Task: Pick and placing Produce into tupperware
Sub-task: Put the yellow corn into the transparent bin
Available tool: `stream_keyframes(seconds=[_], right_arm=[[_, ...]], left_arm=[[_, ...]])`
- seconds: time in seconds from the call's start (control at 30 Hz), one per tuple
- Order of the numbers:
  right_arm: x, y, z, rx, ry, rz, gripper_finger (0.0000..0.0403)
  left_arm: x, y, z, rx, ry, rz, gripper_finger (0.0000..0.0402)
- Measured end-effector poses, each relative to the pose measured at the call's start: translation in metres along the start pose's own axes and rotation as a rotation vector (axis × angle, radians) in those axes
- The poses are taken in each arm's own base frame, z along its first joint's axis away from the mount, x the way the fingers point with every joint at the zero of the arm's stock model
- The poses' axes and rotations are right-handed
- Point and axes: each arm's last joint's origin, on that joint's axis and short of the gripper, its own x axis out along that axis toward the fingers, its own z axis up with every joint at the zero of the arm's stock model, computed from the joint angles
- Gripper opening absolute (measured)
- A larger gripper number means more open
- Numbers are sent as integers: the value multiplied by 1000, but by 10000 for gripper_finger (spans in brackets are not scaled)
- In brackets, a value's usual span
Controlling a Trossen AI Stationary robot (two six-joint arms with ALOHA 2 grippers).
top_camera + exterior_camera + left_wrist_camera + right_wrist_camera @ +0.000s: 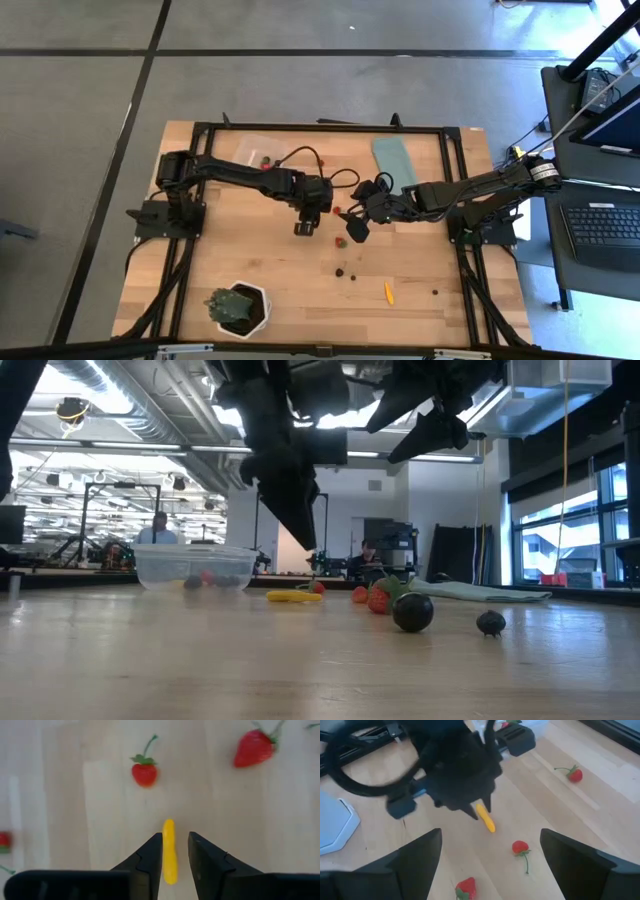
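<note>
Left end effector [175, 854] lowered over the wooden bench [250, 260], fingers above a yellow produce piece [169, 851] but not visibly clenched on it, right end effector [490, 855] released wide nearby, clear tupperware [195, 567] well apart, red pieces inside

Produce piece [169, 851] below left claw [175, 855] fingers

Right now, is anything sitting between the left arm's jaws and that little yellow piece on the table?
Nothing visible. The left gripper is hovering above the yellow piece. The nearest produce, a small red piece with a green stem and a strawberry, lies well beyond the fingertips.
</note>
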Motion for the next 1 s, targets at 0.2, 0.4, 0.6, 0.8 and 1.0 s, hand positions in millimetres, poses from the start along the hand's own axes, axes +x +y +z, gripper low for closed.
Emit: stream_keyframes(seconds=[0.2,0.4,0.6,0.8,1.0], right_arm=[[0,0,0,-1,0,0,339],[0,0,0,-2,1,0,339],[0,0,0,-4,1,0,339],[0,0,0,-4,1,0,339],[0,0,0,-2,1,1,339]], left_arm=[[2,5,-1,-8,7,5,76],[1,5,-2,-26,8,-5,86],[1,5,-2,-35,6,-22,149],[1,5,-2,-33,6,-21,183],[9,7,-5,-69,42,-31,181]])
